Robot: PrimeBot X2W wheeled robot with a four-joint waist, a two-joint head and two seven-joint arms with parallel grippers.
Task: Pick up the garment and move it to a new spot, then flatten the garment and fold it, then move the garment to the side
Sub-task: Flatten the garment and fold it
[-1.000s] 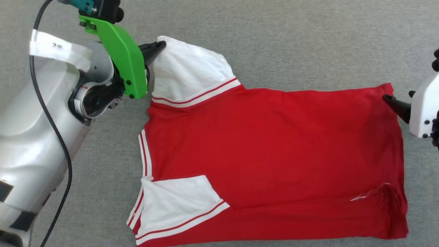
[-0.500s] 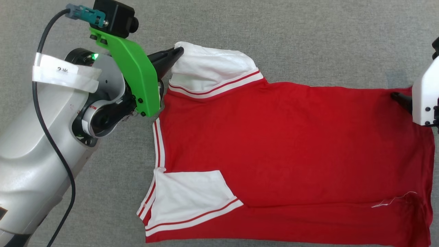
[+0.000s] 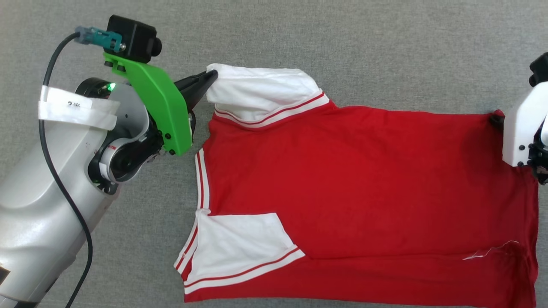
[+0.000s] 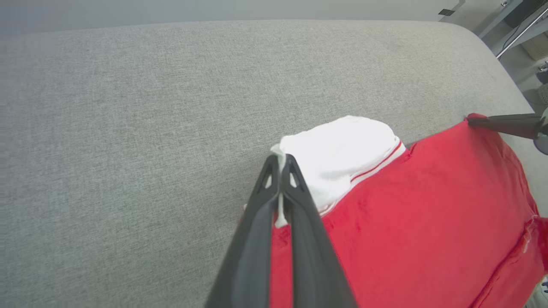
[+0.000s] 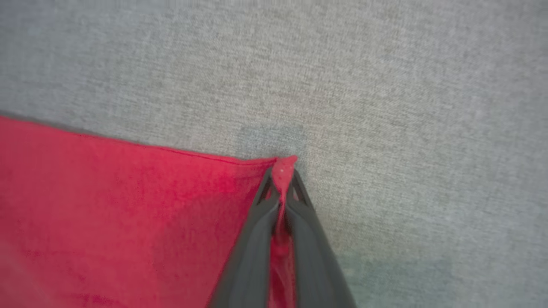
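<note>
Red garment (image 3: 364, 184) flat on grey surface (image 3: 342, 42), left hand (image 3: 211, 77) and right hand (image 3: 496, 118) at opposite upper corners.

From the head camera I see a grey woven surface (image 3: 342, 42) running edge to edge, flat and evenly textured; on the right wrist feed the same cloth carries a faint darker, squarish patch (image 5: 269, 137) near the middle of the picture; on the left wrist feed the surface ends in a straight far edge and a rounded corner (image 4: 471, 32) at the upper right; behind that edge stands a plain pale wall (image 4: 128, 8); past the corner I make out pale floor (image 4: 483, 15), a small dark object (image 4: 446, 12) I cannot identify, and thin slanted metal bars (image 4: 516, 36); the things at the far right edge are too small for me to tell.
</note>
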